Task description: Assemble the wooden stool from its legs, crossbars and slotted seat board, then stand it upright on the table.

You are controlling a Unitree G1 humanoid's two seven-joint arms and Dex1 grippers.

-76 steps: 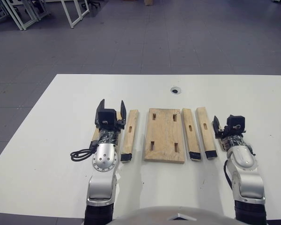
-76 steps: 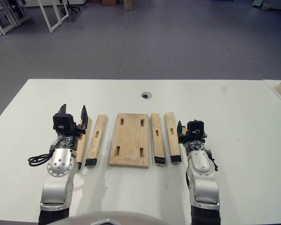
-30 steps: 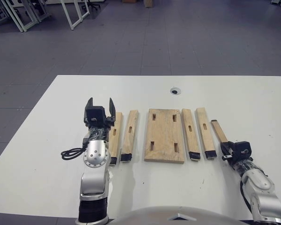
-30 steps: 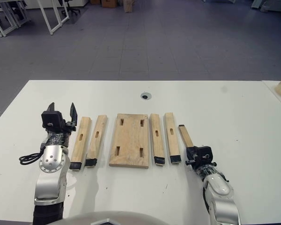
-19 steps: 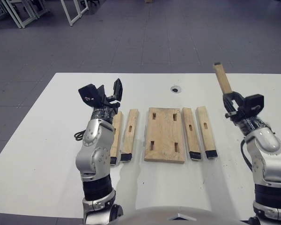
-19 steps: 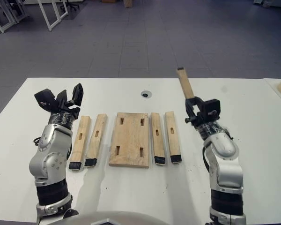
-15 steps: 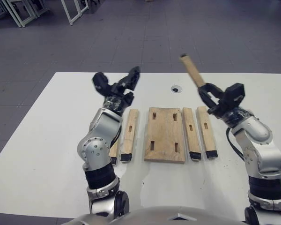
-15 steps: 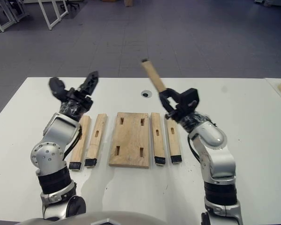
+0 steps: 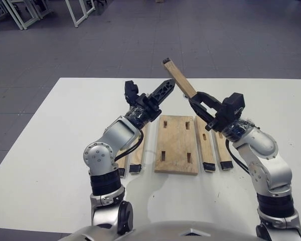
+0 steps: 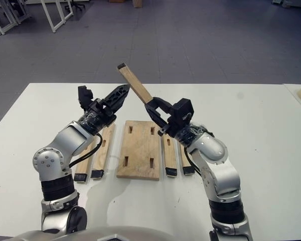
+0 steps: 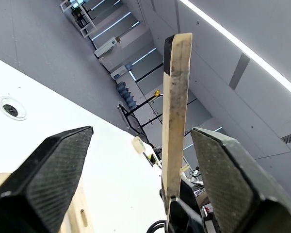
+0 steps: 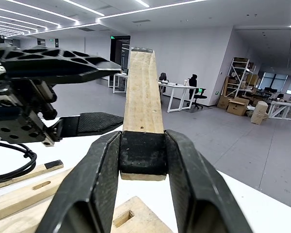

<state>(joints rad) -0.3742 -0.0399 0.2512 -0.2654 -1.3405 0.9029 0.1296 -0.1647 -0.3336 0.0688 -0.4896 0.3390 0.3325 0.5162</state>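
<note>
The right tool (image 12: pixel 142 145) has lifted the bar (image 9: pixel 179 79) from its place on the surface (image 9: pixel 50 150), at the right of the other pieces, and has swung it up and to the left; now it is clamped on the dark near end of the bar, which points up and to the far left, above the board (image 9: pixel 176 144); the left tool (image 9: pixel 149 86) has also risen from beside the left pieces and turned toward the middle, and its fingers are wide apart, holding nothing; in the left wrist view the bar stands between these two fingers without touching them; I judge that the two arms are bringing the bar to a shared hold or a handover, so the assembly is only at its beginning; nothing is joined yet; the board lies flat in the middle, with slotted legs (image 9: pixel 138 145) just beside it on the left and two more (image 9: pixel 204 143) on the right, all unmoved; the surface is white and has a small round hole (image 11: pixel 10 108) at its far side; the room behind has a grey tiled floor (image 9: pixel 231 35) and white desk frames (image 9: pixel 20 15) at the far left
</note>
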